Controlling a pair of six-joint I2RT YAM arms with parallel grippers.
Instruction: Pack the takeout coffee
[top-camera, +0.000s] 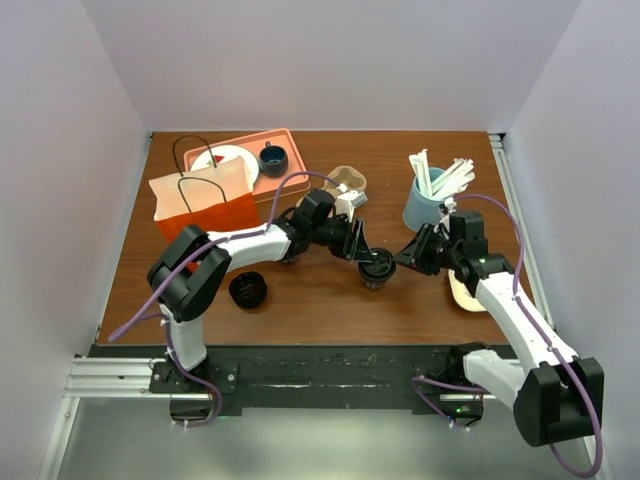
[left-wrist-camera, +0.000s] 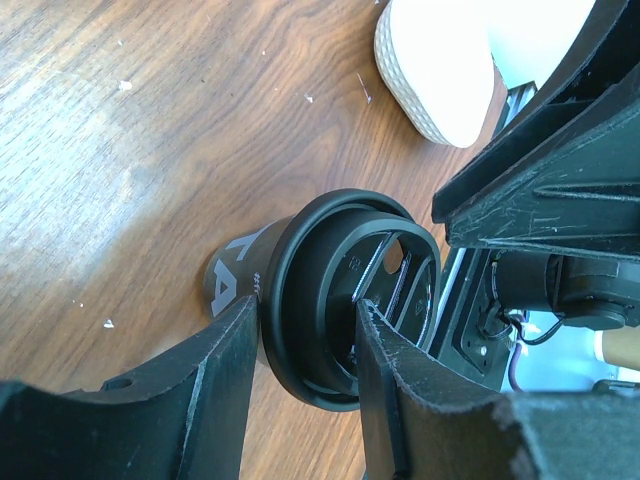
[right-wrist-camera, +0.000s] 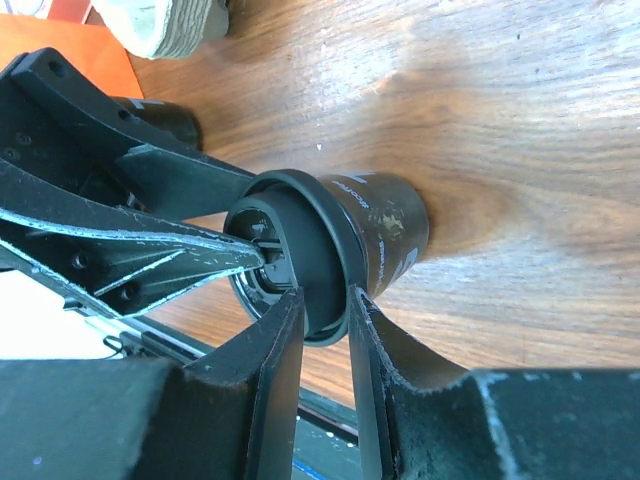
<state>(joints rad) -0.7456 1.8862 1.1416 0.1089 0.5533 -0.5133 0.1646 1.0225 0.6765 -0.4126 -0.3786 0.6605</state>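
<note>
Left pincer (left-wrist-camera: 305, 318): arm low, outstretched, clamped on lid rim of coffee (left-wrist-camera: 322, 250). Right pincer (right-wrist-camera: 322, 315): opposite, straddling same rim; grip unclear.

Wood-grain table (top-camera: 330, 300), brown, w/ a few pale specks.
Far L: orange tray (top-camera: 293, 150) flat on surface. Just nr of it, orange paper bag (top-camera: 205, 205) upright w/ dark handles.
Nr L: low black round piece (top-camera: 248, 291), apart from bag.
Ctr: takeout coffee (top-camera: 377, 268) upright, lid on, base on wood.
Far ctr: brown pulp carrier (top-camera: 347, 180).
Far R: blue-grey cup (top-camera: 420, 208) w/ white sticks inside.
R, nr: white dimpled item (top-camera: 463, 293), part hidden.
</note>
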